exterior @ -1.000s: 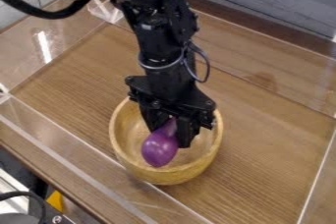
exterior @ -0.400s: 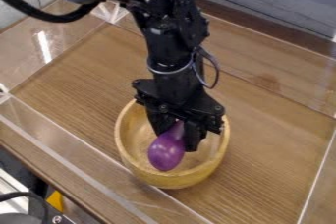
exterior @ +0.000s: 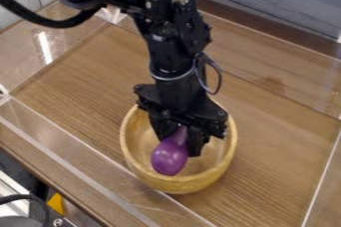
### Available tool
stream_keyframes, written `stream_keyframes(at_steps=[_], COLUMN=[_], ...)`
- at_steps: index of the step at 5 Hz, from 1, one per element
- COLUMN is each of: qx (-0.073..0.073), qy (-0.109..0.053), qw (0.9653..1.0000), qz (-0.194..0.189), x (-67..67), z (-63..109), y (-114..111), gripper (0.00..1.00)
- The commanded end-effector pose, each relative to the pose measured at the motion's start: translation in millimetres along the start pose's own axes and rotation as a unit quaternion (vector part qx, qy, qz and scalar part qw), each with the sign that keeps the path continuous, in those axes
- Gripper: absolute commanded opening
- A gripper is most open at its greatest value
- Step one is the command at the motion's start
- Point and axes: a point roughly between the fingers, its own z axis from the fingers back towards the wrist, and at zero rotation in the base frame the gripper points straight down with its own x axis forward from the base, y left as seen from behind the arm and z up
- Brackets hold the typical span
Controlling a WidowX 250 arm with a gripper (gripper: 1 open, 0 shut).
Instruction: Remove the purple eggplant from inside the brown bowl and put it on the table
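**Eggplant gripped inside the bowl**

The brown bowl point(exterior: 180, 151) serves as the landmark; it sits on the table point(exterior: 266, 82) toward the near side of the tabletop, close to the clear acrylic wall point(exterior: 80, 176) that runs along the front edge; its thick pale rim is fully visible on the near side and partly covered by the arm on the far side.

The black robot arm point(exterior: 167, 32) reaches in from above and behind the bowl, its wrist pointing straight down over the bowl's middle; the gripper point(exterior: 181, 131) hangs within the bowl's opening, its dark fingers point(exterior: 200, 134) reaching below the rim line on the far half.

The purple eggplant point(exterior: 168, 155) is inside the bowl, glossy, its rounded fat end lowest and turned toward the bowl's near-left side; its upper, narrower end runs up between the fingers, which are clamped tight on it; the stem cap is hidden by the gripper; whether the fat end touches the bowl's floor or hangs just above it cannot be told.

Beyond the bowl, the wood-grain tabletop stretches to the far acrylic wall.
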Motion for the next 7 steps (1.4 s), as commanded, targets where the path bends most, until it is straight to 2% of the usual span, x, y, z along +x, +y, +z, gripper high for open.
stream_keyframes(at_steps=[1, 4, 5, 7], qx=[0.000, 0.003, 0.004, 0.003], qy=[-0.007, -0.001, 0.002, 0.004], qw=[1.0000, 1.0000, 0.9999, 0.9998], qz=[-0.002, 0.009, 0.012, 0.017], x=[1.8, 1.2, 0.8, 2.3], z=[0.8, -7.4, -9.6, -10.9], y=[-3, -1, 0, 2], gripper=[0.00, 0.00, 1.00, 1.00])
